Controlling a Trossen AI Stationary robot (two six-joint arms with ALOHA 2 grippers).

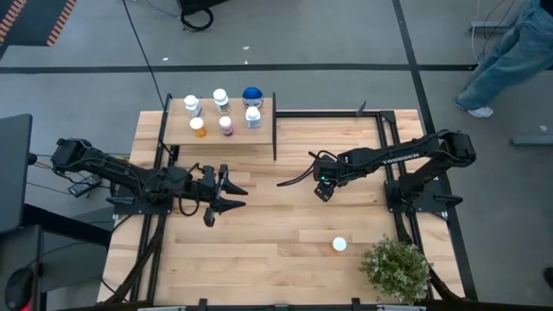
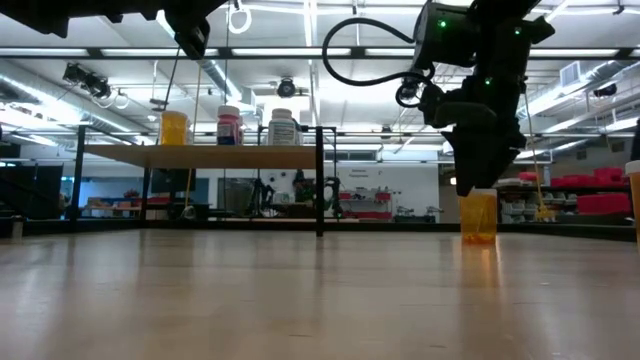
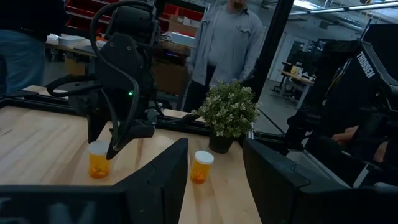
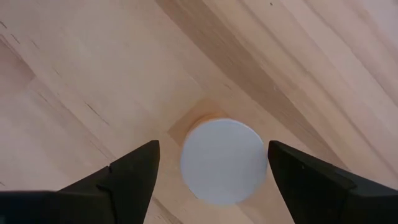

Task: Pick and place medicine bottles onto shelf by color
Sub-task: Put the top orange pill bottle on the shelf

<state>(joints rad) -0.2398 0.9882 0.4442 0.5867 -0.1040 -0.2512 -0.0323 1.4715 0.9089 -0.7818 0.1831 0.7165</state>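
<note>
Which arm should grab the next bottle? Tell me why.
Right. The right gripper hangs directly over an orange bottle, fingers open either side of its white cap. The left gripper, also open, sits farther off toward the table's left.

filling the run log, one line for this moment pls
right gripper open above orange bottle | left gripper open, idle | six bottles on shelf

A workshop hall around our plank tabletop (image 1: 259,250)

We see a grey concrete floor (image 1: 328,34) crossed by dark lines, long ceiling lights (image 2: 300,50) overhead, red shelving (image 2: 585,195) at the far side, and a person in a grey shirt (image 3: 227,43) standing behind a potted plant (image 3: 227,112).
</note>
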